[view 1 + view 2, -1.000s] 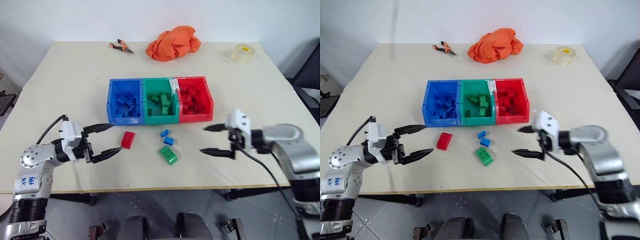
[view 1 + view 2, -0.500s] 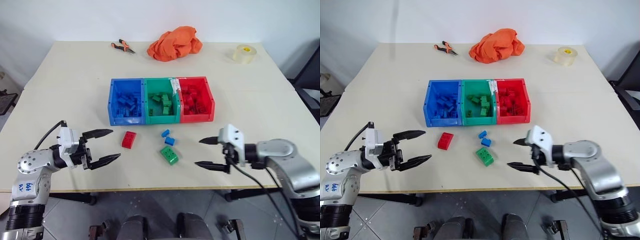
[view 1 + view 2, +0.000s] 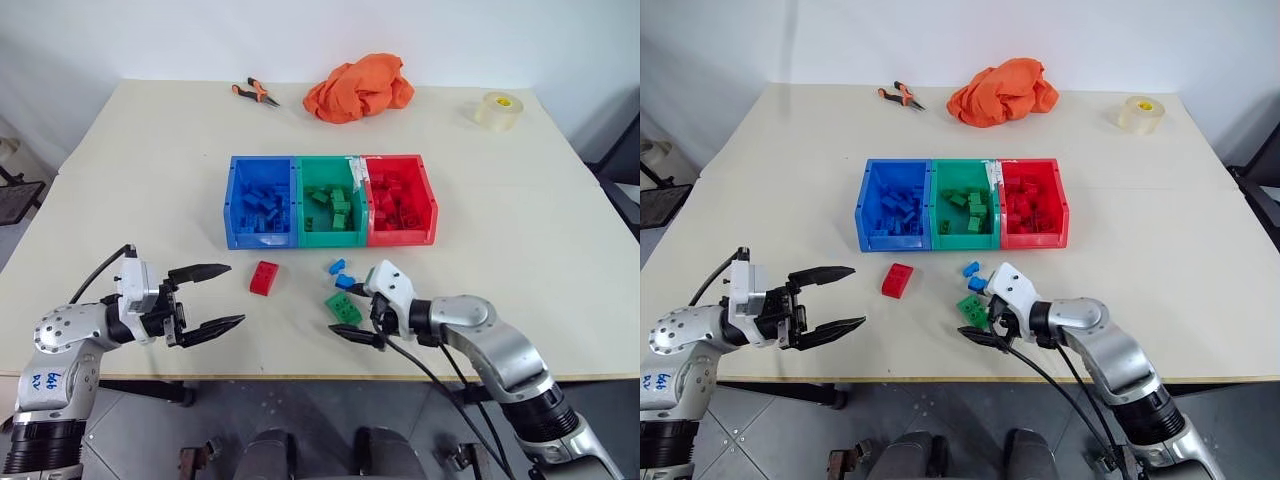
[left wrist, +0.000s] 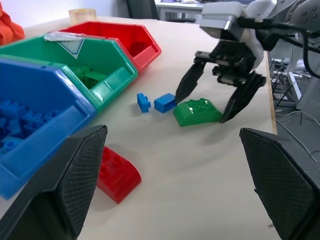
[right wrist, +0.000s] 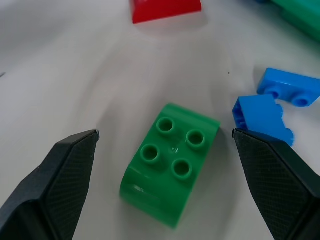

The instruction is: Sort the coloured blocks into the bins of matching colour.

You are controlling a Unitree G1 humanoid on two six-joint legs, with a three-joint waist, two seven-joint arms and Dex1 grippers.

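Three joined bins stand mid-table: blue [image 3: 258,238], green [image 3: 333,238] and red [image 3: 402,237], each with bricks of its own colour inside. In front of them lie loose blocks: a red brick [image 3: 264,278], two small blue bricks [image 3: 337,266] [image 3: 345,282] and a green brick [image 3: 343,309]. My right gripper [image 4: 200,111] is open and low over the table, one finger on each side of the green brick [image 5: 170,190], not closed on it. My left gripper [image 3: 236,294] is open and empty, left of the red brick [image 4: 117,175].
An orange cloth [image 3: 360,86], pliers [image 3: 254,93] and a clear tape roll [image 3: 498,110] lie along the table's far side. The loose blocks sit between the bins and the table's near edge [image 3: 300,375].
My right gripper has swept left and down from open table to straddle the green brick. The left gripper has stayed about where it was. The camera has shifted a little.
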